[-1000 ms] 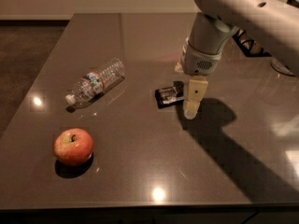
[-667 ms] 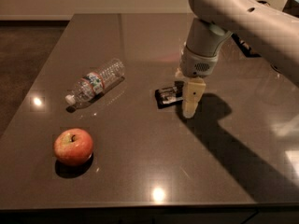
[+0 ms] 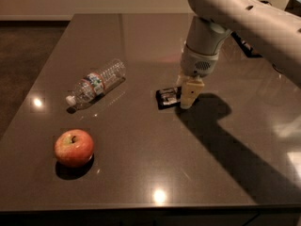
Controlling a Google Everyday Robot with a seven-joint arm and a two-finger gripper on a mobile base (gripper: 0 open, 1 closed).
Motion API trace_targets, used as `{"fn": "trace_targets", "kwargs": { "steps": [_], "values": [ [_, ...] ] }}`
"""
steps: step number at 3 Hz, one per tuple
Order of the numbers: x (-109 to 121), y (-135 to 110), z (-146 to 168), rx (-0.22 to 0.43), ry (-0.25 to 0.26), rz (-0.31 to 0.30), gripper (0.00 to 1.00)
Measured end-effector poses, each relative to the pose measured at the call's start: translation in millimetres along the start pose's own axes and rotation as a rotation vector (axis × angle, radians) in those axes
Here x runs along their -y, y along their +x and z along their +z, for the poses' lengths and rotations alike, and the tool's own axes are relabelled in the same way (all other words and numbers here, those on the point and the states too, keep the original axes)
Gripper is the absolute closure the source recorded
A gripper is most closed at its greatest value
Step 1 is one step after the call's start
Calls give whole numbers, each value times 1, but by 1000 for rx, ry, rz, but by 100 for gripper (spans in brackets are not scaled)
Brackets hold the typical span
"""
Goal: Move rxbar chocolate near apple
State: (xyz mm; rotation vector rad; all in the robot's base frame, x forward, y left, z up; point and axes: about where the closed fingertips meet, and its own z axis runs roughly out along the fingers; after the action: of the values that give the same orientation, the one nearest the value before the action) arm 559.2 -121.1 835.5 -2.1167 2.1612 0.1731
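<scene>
Dark table [image 3: 141,41], glossy, light spots reflected. Chocolate bar [image 3: 165,98] lies flat near table middle, black wrapper, pale lettering. Gripper [image 3: 184,98] down at bar's right end, pointing straight down from white arm [image 3: 244,18] that enters from upper right; open or closed on bar, cannot tell. Apple [image 3: 74,148], red with yellow patches, stem up, sits at front left, well apart from bar. Clear water bottle [image 3: 96,83] lies on its side between them, further back, cap toward front left.

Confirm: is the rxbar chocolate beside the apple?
No, the rxbar chocolate lies mid-table at the gripper, well apart from the apple near the front edge.
</scene>
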Motion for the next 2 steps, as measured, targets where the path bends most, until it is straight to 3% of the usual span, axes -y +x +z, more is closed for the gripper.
{"fn": "trace_targets", "kwargs": {
  "steps": [1,2],
  "values": [
    [0,-1,-4,0,0,0,85],
    [-24,-19,-25,45,40,-19,100]
  ]
}}
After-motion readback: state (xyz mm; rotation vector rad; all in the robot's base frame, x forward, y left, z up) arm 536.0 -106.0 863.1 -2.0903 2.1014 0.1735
